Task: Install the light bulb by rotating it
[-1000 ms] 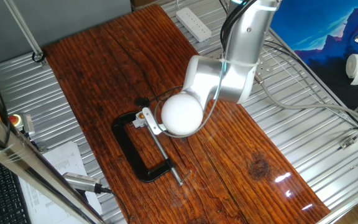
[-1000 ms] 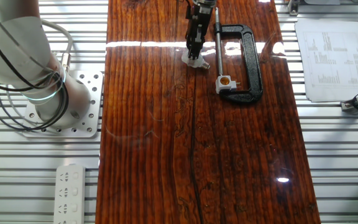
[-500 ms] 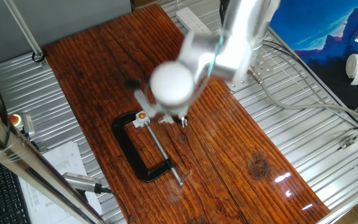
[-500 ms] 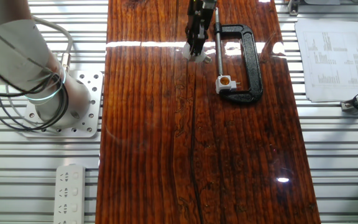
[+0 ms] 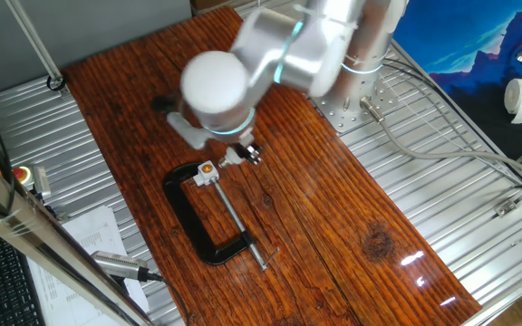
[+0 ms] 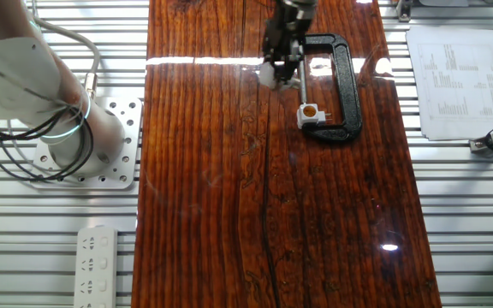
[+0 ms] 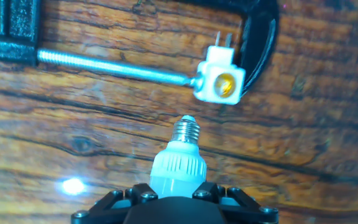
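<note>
My pincer (image 7: 174, 198) is clamped on the light bulb (image 7: 178, 163), screw base pointing forward. The socket block (image 7: 220, 81), held in the C-clamp (image 6: 342, 85), sits near the base, apart.

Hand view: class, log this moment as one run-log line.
end effector: shut on light bulb | bulb: off the table, screw base toward socket | gap: not yet inserted | socket: held in C-clamp
</note>
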Tool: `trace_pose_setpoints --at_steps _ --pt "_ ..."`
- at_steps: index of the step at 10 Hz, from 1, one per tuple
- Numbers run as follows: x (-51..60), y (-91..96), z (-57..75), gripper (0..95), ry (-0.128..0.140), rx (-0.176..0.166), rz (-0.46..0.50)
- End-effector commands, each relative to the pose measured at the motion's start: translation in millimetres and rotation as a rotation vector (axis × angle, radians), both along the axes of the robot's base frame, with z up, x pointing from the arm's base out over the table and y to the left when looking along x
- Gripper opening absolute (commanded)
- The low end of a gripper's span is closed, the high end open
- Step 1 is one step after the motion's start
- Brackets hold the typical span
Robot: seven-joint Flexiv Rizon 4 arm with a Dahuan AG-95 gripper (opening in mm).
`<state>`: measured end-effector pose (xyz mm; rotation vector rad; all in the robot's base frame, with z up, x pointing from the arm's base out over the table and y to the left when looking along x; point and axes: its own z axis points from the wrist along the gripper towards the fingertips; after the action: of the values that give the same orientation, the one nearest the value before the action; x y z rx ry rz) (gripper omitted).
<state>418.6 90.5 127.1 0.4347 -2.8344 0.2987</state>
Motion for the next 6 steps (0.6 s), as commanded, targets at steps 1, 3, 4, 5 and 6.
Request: trace_pose_setpoints --at_steps 1,3,4,5,6 --pt "17.0 -11.5 14.5 19.0 0.067 0.017 0.078" --pt "34.4 -19.3 12.3 19.0 0.162 0.047 0.161" --pt "41.2 -22.9 3.8 19.0 0.216 0.06 0.21" --pt "43.2 -25.9 -5.6 19.0 0.265 0.07 0.256" --pt "43.8 -28.9 -14.2 19.0 0.315 0.082 0.297"
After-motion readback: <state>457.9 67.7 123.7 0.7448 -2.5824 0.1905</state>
